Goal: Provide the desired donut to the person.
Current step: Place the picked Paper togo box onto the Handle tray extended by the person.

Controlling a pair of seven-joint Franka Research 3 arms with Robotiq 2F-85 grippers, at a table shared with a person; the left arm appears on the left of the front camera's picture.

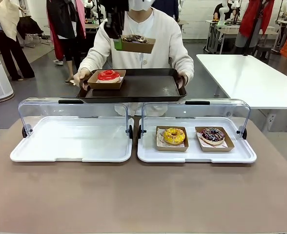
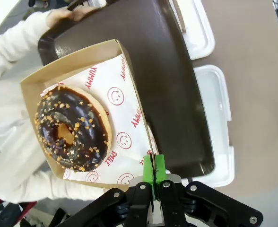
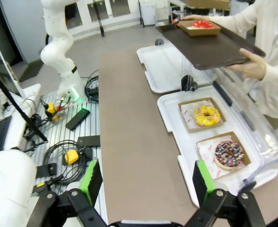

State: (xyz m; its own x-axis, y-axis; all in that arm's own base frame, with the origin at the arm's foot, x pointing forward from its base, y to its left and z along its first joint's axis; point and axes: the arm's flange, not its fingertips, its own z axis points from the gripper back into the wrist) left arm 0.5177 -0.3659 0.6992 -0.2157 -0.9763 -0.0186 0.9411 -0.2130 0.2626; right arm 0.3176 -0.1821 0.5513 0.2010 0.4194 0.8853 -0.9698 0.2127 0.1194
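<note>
two white display trays (image 1: 70, 151) with clear lids on a brown table (image 1: 143, 195).

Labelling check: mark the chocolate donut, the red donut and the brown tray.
chocolate donut (image 2: 72, 127), left wrist view, on its nut-sprinkled icing left of the hole.
red donut (image 1: 108, 75), front view, on its glazed ring.
brown tray (image 1: 148, 87), front view, on its bare floor right of the red donut's box.

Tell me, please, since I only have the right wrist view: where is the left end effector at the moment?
Observer: The left end effector is shut on the edge of a cardboard tray, above the person's dark serving tray.
Operator: What is in that cardboard tray?
Observer: A chocolate donut with nut crumbs.
Operator: Is it resting on the serving tray?
Observer: No, the front view shows it held above.
</note>
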